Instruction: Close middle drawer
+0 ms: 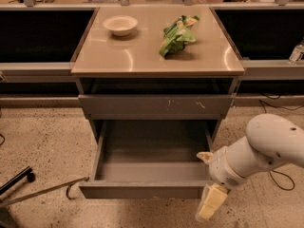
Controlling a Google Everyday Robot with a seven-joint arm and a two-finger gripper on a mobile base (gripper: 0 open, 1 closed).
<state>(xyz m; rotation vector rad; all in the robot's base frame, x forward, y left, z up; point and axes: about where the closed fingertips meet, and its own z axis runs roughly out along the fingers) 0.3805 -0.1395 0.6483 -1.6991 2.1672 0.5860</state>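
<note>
The middle drawer [145, 190] is a wide grey metal drawer, pulled far out of the cabinet, its long bare tray [152, 148] empty. Above it the grey drawer front with pale scratch marks [156, 106] sits pushed in. My gripper [204, 186] hangs at the end of the white arm [266, 146], low on the right, at the front right corner of the open drawer. Its pale fingers [211, 204] are spread apart, one above and one below the level of the drawer front's right end. It holds nothing.
A white bowl [120, 24] and a green bag [176, 34] lie on the cabinet's top [118, 56]. A black leg and a thin hooked rod [42, 190] lie on the speckled floor at the left. Dark shelving runs on both sides. A cable [278, 175] trails at the right.
</note>
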